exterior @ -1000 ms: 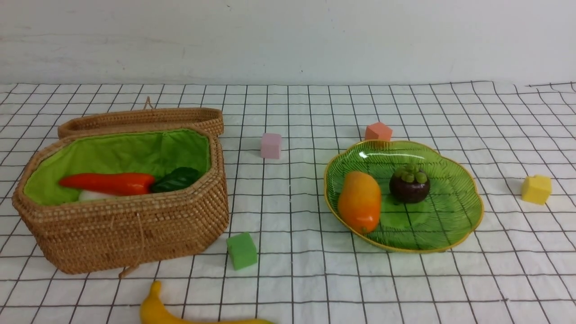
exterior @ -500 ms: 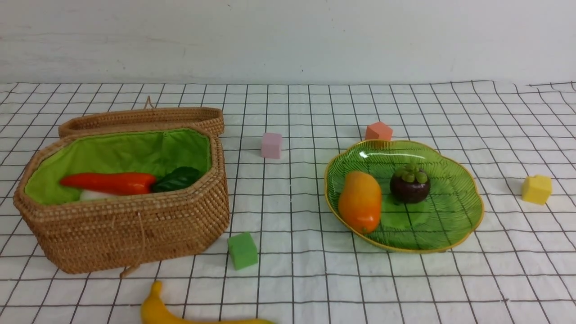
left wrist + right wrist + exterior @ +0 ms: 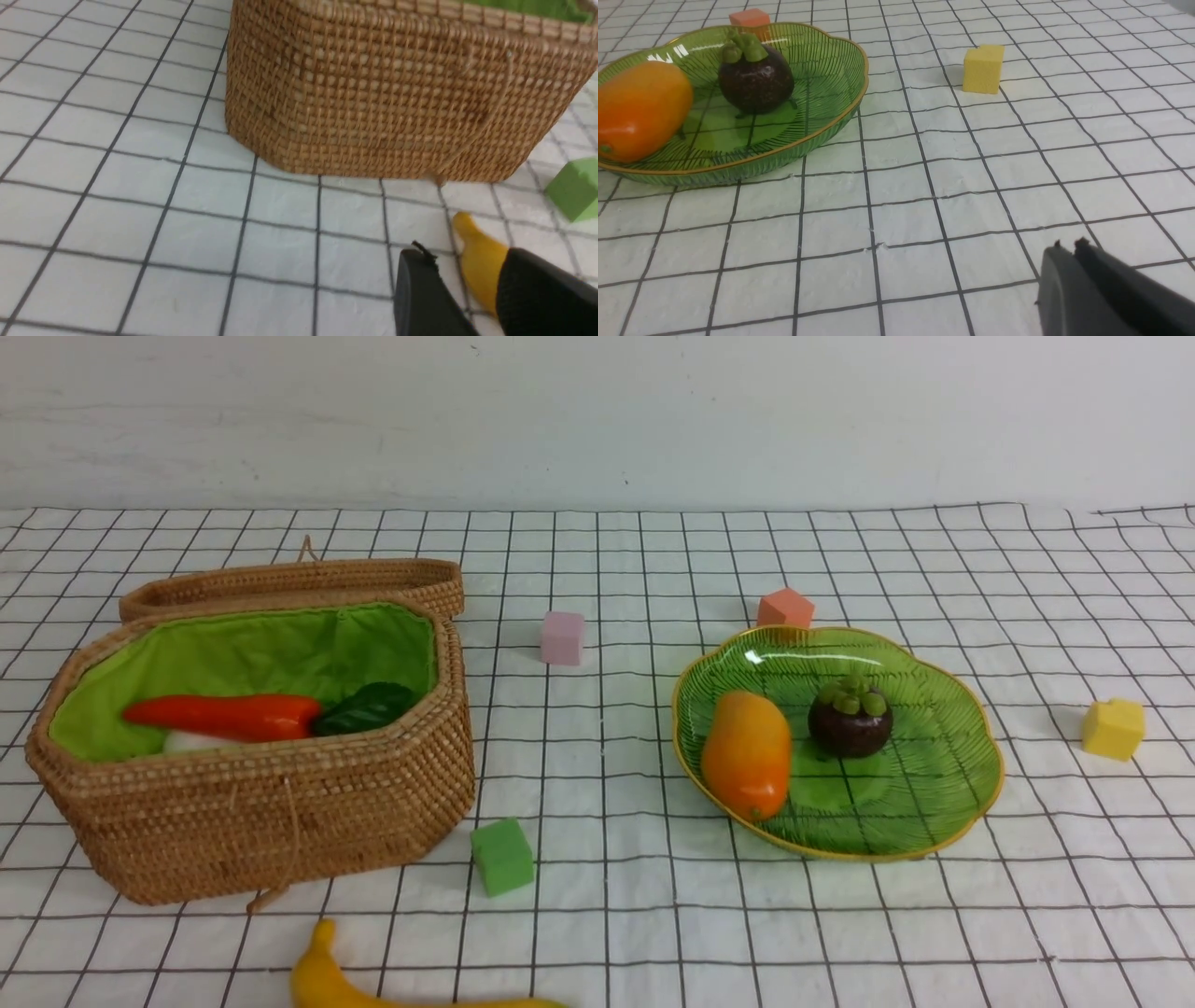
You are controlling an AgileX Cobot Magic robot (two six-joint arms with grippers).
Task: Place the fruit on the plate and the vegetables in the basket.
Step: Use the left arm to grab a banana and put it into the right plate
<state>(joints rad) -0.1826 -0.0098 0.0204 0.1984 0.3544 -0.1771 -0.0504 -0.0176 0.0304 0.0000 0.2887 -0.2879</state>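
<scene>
The wicker basket stands at the left with its lid back. In it lie the red-orange pepper and the white radish with dark green leaves. The gourd is out of view. The green plate holds the mango and the mangosteen. The banana lies at the near edge in front of the basket. My left gripper is open and empty, above the cloth. My right gripper is shut and empty, low over the cloth near the plate.
Foam cubes lie on the checked cloth: green by the basket's near right corner, pink mid-table, orange behind the plate, yellow at the right. A white wall stands behind the table.
</scene>
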